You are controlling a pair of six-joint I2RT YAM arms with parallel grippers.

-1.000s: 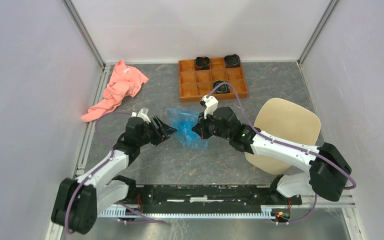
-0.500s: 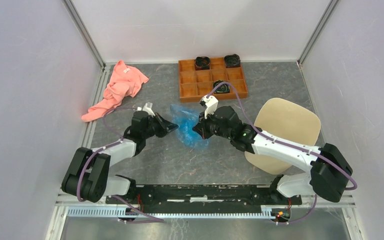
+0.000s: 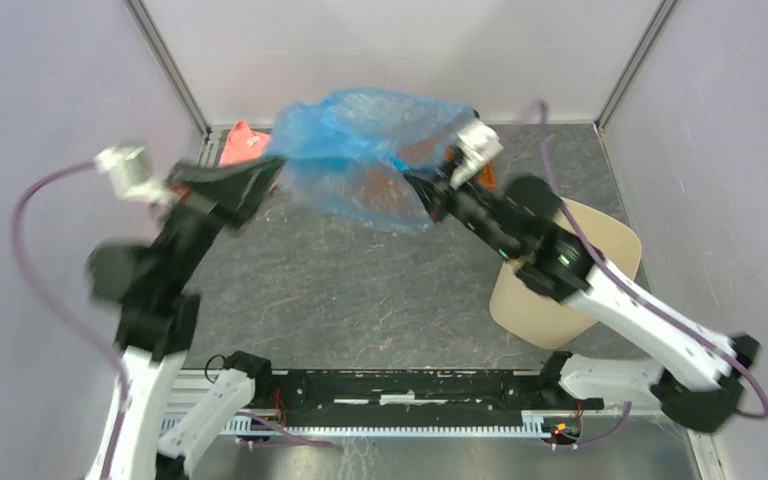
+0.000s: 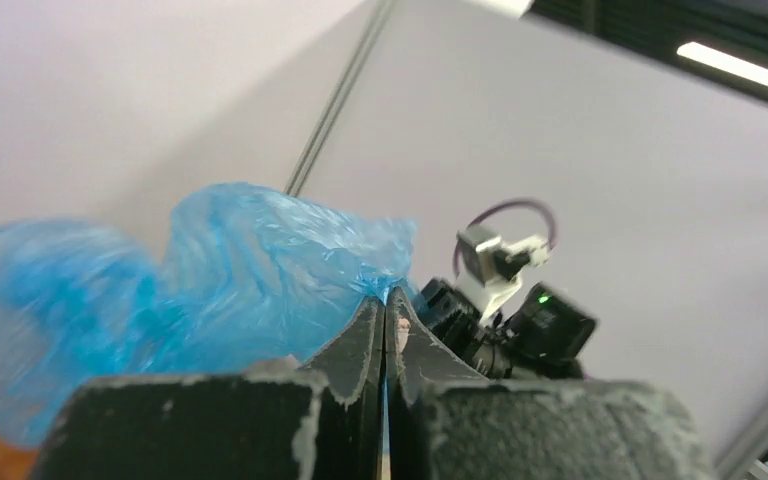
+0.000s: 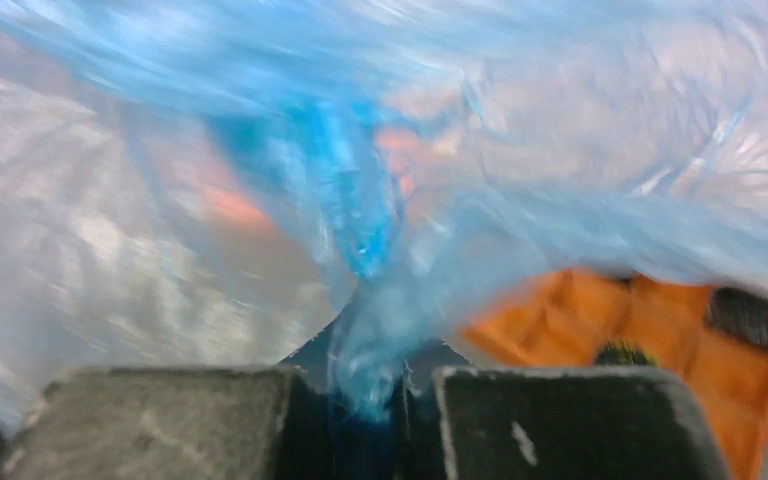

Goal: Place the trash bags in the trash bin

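The trash bag (image 3: pixel 365 140) hangs spread in the air above the far part of the table (image 3: pixel 360 290), stretched between the two pincers. The left pincer (image 3: pixel 265 180) is pinched tight on the bag's left edge, with film caught at its fingertips (image 4: pixel 370 330). The right pincer (image 3: pixel 422 185) clamps a bunched fold on the bag's right side between its fingers (image 5: pixel 520 410). The trash bin (image 3: pixel 610 245) sits near the table's right edge, apart from the bag and partly under the right arm.
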